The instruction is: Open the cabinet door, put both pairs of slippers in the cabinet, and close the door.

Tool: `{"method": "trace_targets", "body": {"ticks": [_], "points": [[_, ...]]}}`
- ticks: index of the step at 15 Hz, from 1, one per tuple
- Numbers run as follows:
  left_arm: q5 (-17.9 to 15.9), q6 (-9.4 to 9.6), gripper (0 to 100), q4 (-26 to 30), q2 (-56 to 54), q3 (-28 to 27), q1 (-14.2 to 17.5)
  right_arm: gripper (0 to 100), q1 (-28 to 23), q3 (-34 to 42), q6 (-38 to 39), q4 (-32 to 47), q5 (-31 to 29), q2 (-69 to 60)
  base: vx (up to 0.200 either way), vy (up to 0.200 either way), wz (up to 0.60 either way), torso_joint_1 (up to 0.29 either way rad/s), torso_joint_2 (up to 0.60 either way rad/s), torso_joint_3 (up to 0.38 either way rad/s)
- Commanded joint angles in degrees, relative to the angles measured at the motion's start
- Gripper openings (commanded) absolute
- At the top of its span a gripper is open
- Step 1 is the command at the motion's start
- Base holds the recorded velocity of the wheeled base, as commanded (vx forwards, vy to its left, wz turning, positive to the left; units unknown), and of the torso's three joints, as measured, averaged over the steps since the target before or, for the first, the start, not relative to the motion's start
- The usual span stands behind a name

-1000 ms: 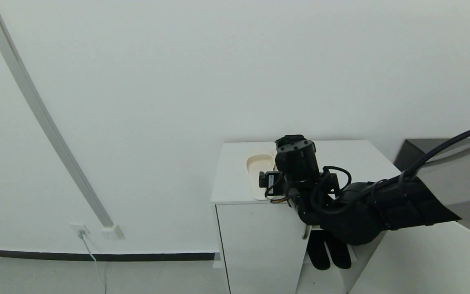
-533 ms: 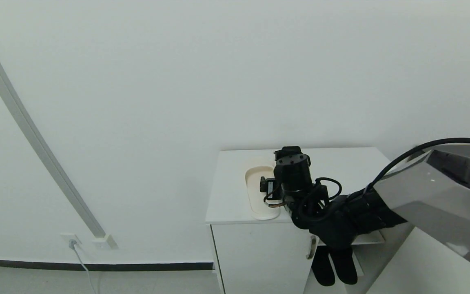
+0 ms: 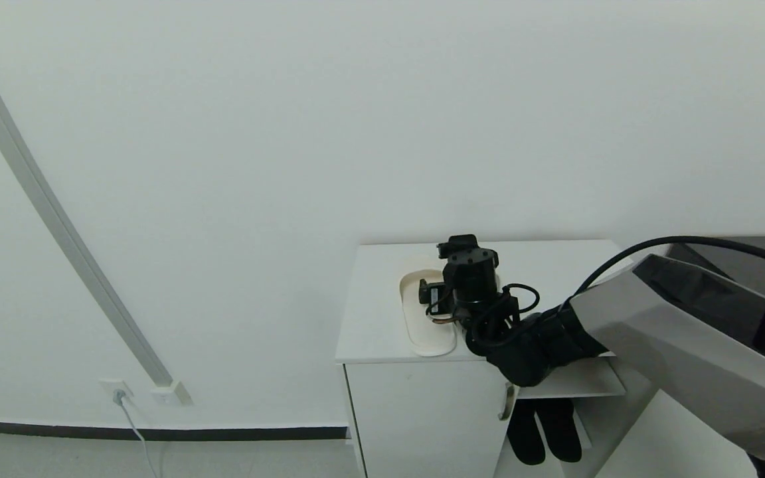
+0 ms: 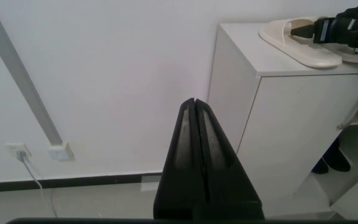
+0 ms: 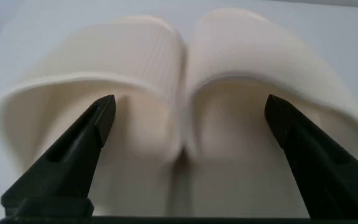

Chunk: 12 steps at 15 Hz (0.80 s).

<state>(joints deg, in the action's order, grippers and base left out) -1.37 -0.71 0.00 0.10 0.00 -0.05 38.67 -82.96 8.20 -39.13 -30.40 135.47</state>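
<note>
Fig.: R gripper (image 5: 189, 107), jaws wide, empty, straddles cream slippers (image 5: 185, 68) at cabinet top (image 3: 376, 318) front edge. L gripper (image 4: 195, 106) closed, empty. Risk: off-centre squeeze drops one slipper over edge.

No readable text, labels or signs

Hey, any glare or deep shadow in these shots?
Head view: soft, even light on the wall and atop the cabinet, no hard glare; the black slippers sit in shade inside it. Right wrist view: cream slippers evenly lit, the open right hand dark against them. Left wrist view: the shut left hand is a dark shape.
</note>
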Motion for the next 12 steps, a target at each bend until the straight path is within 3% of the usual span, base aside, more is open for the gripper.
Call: {"method": "trace_targets", "body": {"ticks": [1,8,9,12], "points": [[0.0,0.00,0,0.0,0.1,0.0,0.0,100,-0.7,-3.9,0.0,2.2,0.8,2.0,0.000,0.000,0.00,0.000,0.00,0.000],[0.0,-0.08,0,0.0,0.0,0.0,0.0,100,-1.1,-14.7,0.1,8.9,0.8,6.2,0.000,0.000,0.00,0.000,0.00,0.000],[0.0,-0.08,0,0.0,0.0,0.0,0.0,0,-1.1,-14.8,0.1,9.0,0.8,6.2,0.000,0.000,0.00,0.000,0.00,0.000],[0.0,-0.08,0,0.0,0.1,0.0,0.0,0,-1.1,-14.8,0.1,9.0,0.8,6.3,0.000,0.000,0.00,0.000,0.00,0.000]]}}
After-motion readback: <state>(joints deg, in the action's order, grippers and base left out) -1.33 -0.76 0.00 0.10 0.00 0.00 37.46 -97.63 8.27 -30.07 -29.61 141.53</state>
